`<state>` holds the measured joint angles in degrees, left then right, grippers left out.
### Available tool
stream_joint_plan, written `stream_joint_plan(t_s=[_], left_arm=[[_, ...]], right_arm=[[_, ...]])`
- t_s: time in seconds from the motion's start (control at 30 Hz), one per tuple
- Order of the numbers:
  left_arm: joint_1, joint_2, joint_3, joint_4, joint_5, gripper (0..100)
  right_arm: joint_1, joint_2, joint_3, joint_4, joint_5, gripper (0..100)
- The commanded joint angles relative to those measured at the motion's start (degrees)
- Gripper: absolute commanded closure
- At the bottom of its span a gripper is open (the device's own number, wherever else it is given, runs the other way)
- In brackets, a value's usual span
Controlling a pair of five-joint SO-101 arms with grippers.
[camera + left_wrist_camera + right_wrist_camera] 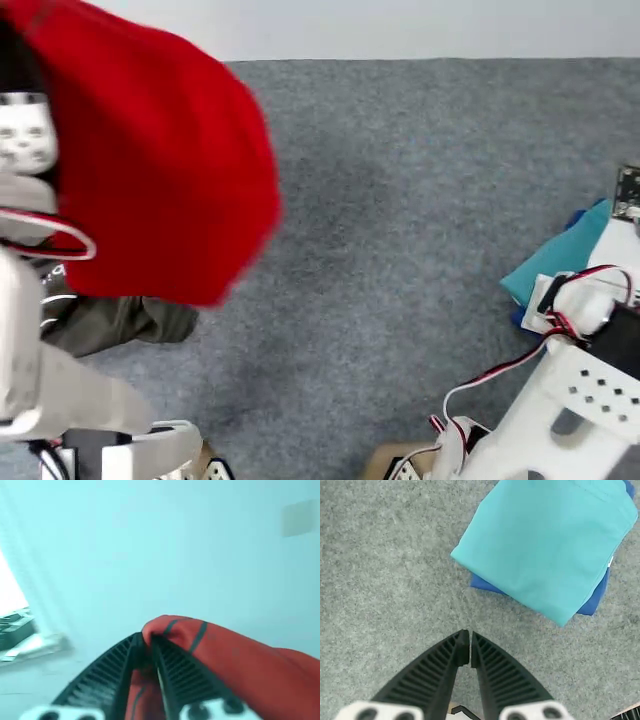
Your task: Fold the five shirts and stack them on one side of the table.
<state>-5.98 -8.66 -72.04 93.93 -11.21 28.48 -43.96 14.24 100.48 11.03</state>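
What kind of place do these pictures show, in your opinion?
Probably an indoor robot test bench: a table covered in grey felt, the white right arm with bare wiring, and a folded teal shirt lying on a blue shirt.

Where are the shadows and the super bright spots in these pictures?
High view: the lifted red shirt throws a soft dark shadow on the grey table. Left wrist view: a glaring white patch sits at the edge, off to one side of the left hand pinching the shirt. Right wrist view: even light, just a thin shadow along the teal shirt.
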Motion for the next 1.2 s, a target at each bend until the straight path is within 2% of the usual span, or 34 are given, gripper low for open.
stream_joint_plan(t_s=[0.0, 0.1, 0.27, 0.4, 0.57, 0.67, 0.8, 0.9, 1.03, 1.17], left_arm=[[6.2, 3.2, 7.1, 1.1, 2.9, 100], [8.9, 9.5, 18.3, 0.6, 3.6, 100], [9.8, 24.5, 32.8, -5.0, 3.8, 100], [8.8, 35.8, 34.2, -6.9, 3.5, 99], [6.9, 43.0, 29.0, -5.1, 3.6, 87], [5.7, 43.5, 23.3, -3.0, 3.3, 85], [4.6, 43.4, 14.6, 1.1, 1.3, 82], [3.2, 43.8, 7.9, 4.5, 0.4, 82], [-0.4, 43.8, 3.6, 6.4, -1.5, 82], [-6.6, 43.4, 3.0, 6.4, -1.2, 82]], right_arm=[[-0.7, -1.1, -0.3, 2.5, 0.4, 98.8], [-0.7, -1.1, -0.3, 2.5, 0.4, 98.8], [-0.8, -0.7, -0.3, 2.5, 0.4, 98.8], [-1.0, -0.6, -0.3, 2.4, 3.3, 98.7], [-1.5, -0.6, -0.3, 2.4, 7.5, 98.3], [-6.5, -0.5, -0.3, 2.3, 9.8, 98.3], [-20.4, 1.9, -0.3, 2.2, 9.7, 97.6], [-28.9, 7.8, -0.6, 1.0, 6.9, 92.2], [-35.6, 17.0, -2.4, -3.8, 3.4, 84.5], [-42.1, 26.1, -5.6, -8.1, 3.5, 83.1]])
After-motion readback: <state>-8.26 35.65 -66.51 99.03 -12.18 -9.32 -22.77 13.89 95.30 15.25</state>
